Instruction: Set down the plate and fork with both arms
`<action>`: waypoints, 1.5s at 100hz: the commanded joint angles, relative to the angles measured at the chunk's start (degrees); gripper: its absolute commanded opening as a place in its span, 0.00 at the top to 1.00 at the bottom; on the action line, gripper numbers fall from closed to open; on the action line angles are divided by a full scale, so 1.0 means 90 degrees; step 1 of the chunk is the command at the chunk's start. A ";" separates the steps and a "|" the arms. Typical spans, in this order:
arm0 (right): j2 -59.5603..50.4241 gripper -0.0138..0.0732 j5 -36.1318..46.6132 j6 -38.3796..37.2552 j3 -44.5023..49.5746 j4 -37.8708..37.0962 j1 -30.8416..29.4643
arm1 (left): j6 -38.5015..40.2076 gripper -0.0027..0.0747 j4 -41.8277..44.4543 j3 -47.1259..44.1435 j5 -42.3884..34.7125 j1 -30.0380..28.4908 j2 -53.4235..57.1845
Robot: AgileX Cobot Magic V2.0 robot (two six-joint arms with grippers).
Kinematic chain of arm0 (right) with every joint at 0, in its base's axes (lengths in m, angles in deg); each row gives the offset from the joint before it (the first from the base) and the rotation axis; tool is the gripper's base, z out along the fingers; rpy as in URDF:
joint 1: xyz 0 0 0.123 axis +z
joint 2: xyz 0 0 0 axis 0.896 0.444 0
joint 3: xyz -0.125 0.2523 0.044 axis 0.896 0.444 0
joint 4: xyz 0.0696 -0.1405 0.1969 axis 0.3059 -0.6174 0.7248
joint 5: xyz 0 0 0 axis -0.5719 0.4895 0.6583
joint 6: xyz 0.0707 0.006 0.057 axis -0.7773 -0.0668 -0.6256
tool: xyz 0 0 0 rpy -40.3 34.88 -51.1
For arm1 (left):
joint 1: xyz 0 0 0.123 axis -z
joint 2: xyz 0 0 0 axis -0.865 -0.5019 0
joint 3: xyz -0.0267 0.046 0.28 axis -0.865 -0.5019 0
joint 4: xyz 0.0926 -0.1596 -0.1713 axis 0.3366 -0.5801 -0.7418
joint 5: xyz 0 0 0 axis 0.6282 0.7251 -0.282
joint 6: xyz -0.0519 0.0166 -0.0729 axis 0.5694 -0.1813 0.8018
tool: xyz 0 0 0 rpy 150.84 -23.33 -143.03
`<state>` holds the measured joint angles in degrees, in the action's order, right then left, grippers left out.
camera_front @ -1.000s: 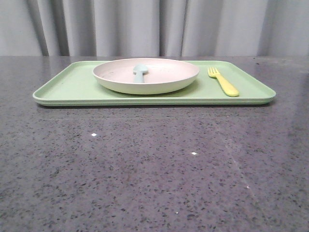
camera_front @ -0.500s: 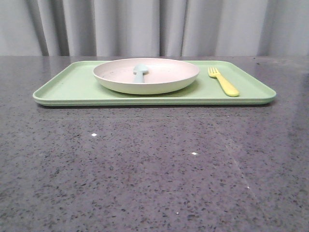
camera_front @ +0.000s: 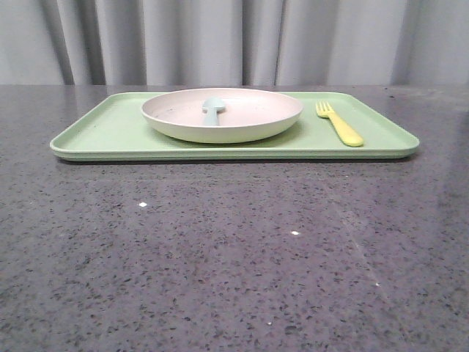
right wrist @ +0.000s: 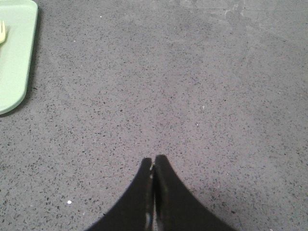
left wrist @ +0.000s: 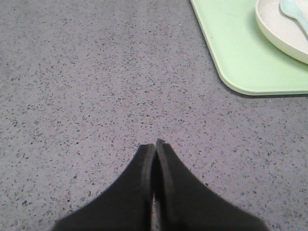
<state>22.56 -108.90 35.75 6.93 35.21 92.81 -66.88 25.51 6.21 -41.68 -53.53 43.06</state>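
Note:
The plate (camera_front: pixel 176 117), pale pink inside with a cream rim, sits in the middle of the light-green tray (camera_front: pixel 102 125); a pale blue spoon (camera_front: pixel 212 110) lies in it. The yellow fork (camera_front: pixel 340 125) lies on the tray to the plate's right. Neither arm shows in the front view. In the left wrist view my left gripper (left wrist: pixel 155 144) is shut and empty over bare table, apart from the tray corner (left wrist: pixel 240 62) and the plate edge (left wrist: pixel 279 29). In the right wrist view my right gripper (right wrist: pixel 153 160) is shut and empty over bare table; the tray corner (right wrist: pixel 14 57) and the fork's handle end show at the edge.
The table (camera_front: pixel 234 257) is dark speckled stone. A grey curtain (camera_front: pixel 234 40) hangs behind its far edge.

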 commanded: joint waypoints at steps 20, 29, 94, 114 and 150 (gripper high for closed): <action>0.0046 0.98 0.0314 0.0025 -0.0132 -0.0365 -0.0039 | 0.0062 0.99 0.0008 0.0171 -0.0429 -0.0006 -0.0022; 0.0046 0.98 0.0314 0.0025 -0.0132 -0.0365 -0.0039 | 0.0062 0.99 0.0008 0.0171 -0.0429 -0.0006 -0.0022; 0.0046 0.98 0.0314 0.0025 -0.0132 -0.0365 -0.0039 | 0.0062 0.99 0.0602 -0.1374 -0.3442 -0.0006 0.1125; 0.0046 0.98 0.0314 0.0025 -0.0132 -0.0365 -0.0039 | 0.0062 0.99 0.0783 -0.2076 -0.3442 -0.0006 0.2419; 0.0046 0.98 0.0314 0.0025 -0.0132 -0.0365 -0.0039 | 0.0062 0.99 0.0840 -0.2709 -0.3442 -0.0006 0.3376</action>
<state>22.56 -108.87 35.75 7.06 35.21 92.81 -66.88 32.85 -18.36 -67.56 -53.53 71.62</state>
